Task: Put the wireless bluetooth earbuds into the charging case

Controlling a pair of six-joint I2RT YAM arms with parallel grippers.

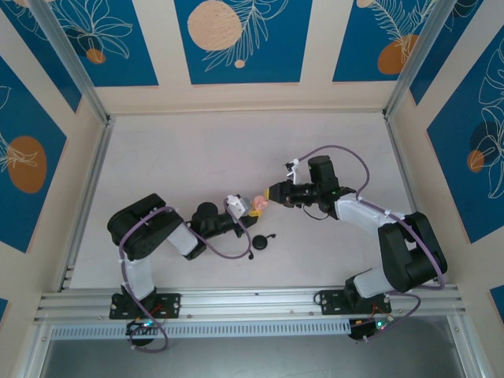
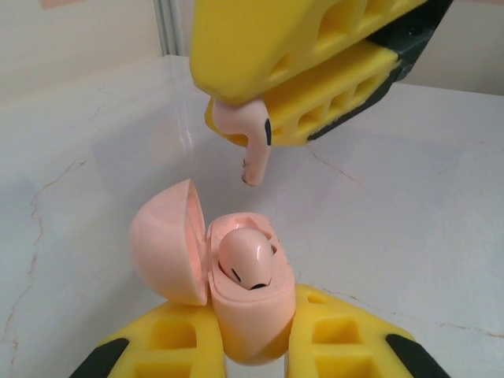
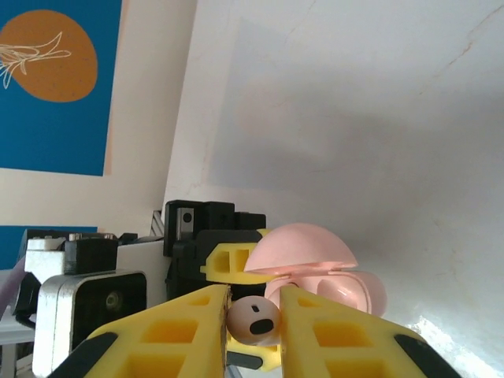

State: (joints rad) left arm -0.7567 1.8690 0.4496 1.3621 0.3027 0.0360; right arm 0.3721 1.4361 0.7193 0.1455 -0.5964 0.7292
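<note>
Pinches a pale pink earbud (image 2: pixel 253 146) in the fingers of the right gripper (image 2: pixel 236 101), stem pointing toward six o'clock, just apart at twelve o'clock from the open pink charging case (image 2: pixel 250 315), itself clamped between the fingers of the left gripper (image 2: pixel 252 350) with a seated earbud (image 2: pixel 246 264) inside.

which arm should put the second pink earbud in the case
Right. The right gripper pinches the pink earbud close to the open case, stem pointing toward it. The left gripper is busy holding that case, with a seated earbud in it.
</note>
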